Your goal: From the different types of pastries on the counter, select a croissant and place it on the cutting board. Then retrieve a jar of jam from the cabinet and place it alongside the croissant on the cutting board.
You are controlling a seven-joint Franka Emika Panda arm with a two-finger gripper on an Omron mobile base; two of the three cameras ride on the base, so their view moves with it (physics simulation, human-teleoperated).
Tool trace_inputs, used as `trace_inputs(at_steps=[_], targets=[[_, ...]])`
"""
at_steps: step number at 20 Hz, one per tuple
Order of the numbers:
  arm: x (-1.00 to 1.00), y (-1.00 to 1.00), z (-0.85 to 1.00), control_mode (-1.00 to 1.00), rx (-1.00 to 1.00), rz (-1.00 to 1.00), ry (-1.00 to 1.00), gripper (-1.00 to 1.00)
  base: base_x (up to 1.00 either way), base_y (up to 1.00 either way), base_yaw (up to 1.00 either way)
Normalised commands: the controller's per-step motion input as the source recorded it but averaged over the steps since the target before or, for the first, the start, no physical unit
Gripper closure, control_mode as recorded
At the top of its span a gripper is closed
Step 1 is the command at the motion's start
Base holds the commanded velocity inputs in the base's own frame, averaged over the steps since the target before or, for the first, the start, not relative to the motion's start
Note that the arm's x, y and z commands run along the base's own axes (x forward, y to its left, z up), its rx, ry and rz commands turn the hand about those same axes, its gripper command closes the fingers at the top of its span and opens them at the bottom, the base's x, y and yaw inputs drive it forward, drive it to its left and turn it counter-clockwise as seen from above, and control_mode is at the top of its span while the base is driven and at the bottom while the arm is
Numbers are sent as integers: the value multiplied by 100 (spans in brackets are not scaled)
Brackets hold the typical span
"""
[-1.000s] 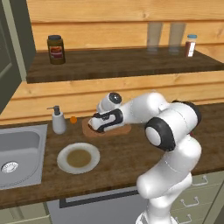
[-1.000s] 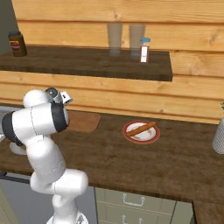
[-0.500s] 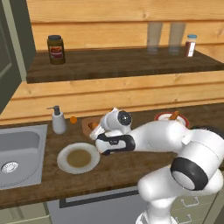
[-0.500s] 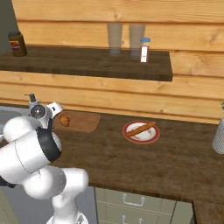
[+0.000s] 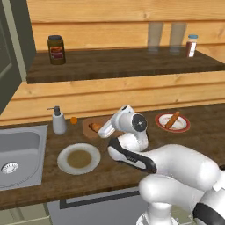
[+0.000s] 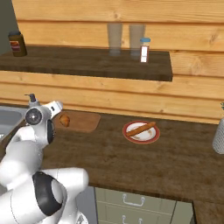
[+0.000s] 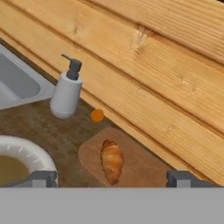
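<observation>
Small golden-brown croissant (image 7: 112, 160) sits on the light wooden cutting board (image 7: 144, 168) — fingers (image 7: 43, 178) spread wide, holding nothing

Gripper (image 7: 112, 178) (jaws wide apart) on folded white arm

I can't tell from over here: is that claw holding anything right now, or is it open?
Gripper: open and holding nothing; the croissant lies on the cutting board beyond its fingertips.
</observation>
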Motion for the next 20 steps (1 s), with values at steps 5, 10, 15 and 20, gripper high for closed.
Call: trace_inputs(at_steps=[5, 10, 15, 20], targets=[[-90, -60, 53, -100, 11, -35, 1, -100, 0, 0, 0], [-91, -47, 71, -100, 15, -38, 6, -100, 0, 0, 0], [-59, -50, 80, -100, 20, -22, 13, -100, 0, 0, 0], [-86, -52, 31, -100, 25, -4, 2, -100, 0, 0, 0]])
